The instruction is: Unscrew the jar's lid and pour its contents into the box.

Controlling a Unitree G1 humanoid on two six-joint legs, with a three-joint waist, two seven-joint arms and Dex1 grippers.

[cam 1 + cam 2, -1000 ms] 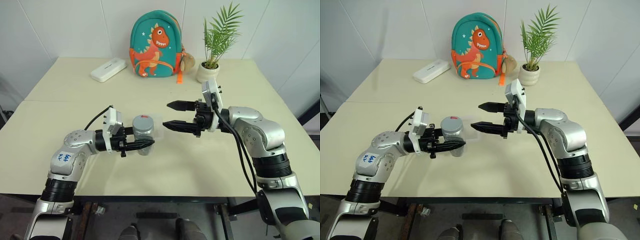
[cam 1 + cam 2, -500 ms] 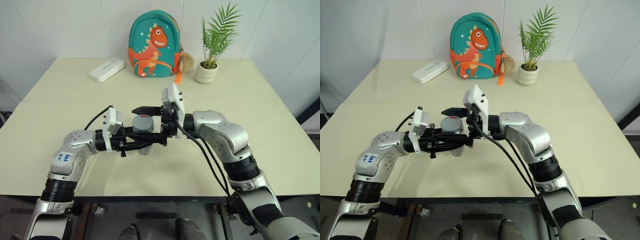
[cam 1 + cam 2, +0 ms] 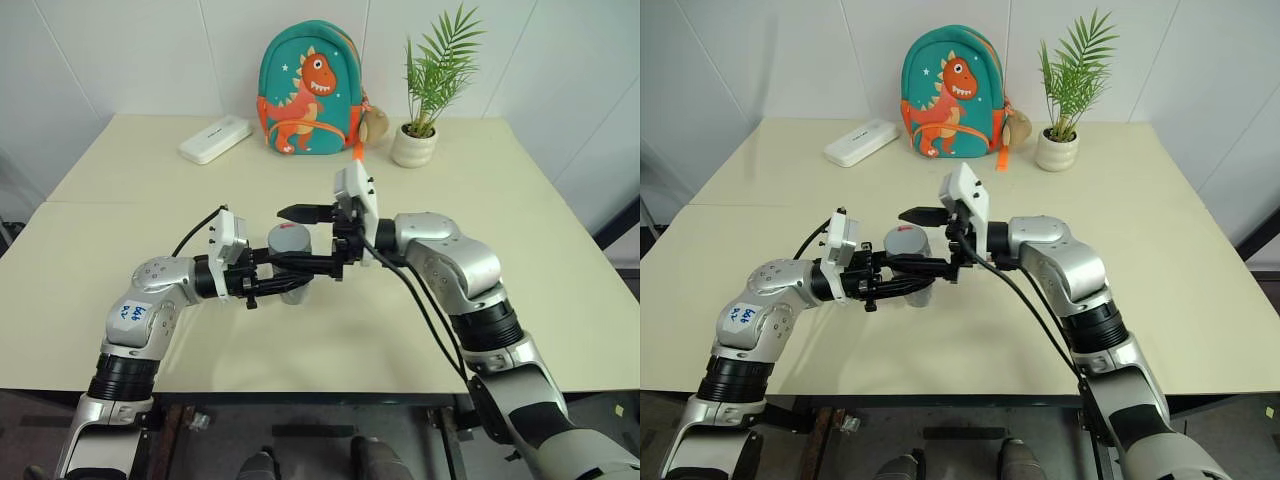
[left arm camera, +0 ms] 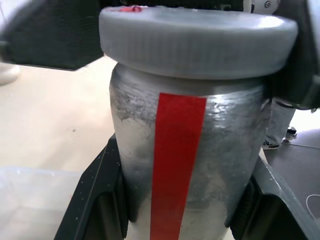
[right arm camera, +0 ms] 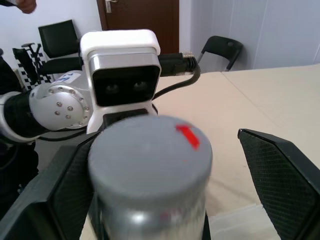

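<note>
**Lid grab being lined up**

Near the middle of the table (image 3: 560,260), the small see-through jar with a silvery sheen and red stripe (image 3: 288,262) is held upright, clamped by the left gripper (image 3: 290,282). The unscrewing step looks barely started: the round grey screw cap (image 3: 288,238) is on. The right gripper (image 3: 290,240) is spread wide either side of the cap, nothing gripped. Closing on it, then twisting, seems needed next. The clear plastic tray (image 4: 30,200) is seen just beside the jar.
</note>
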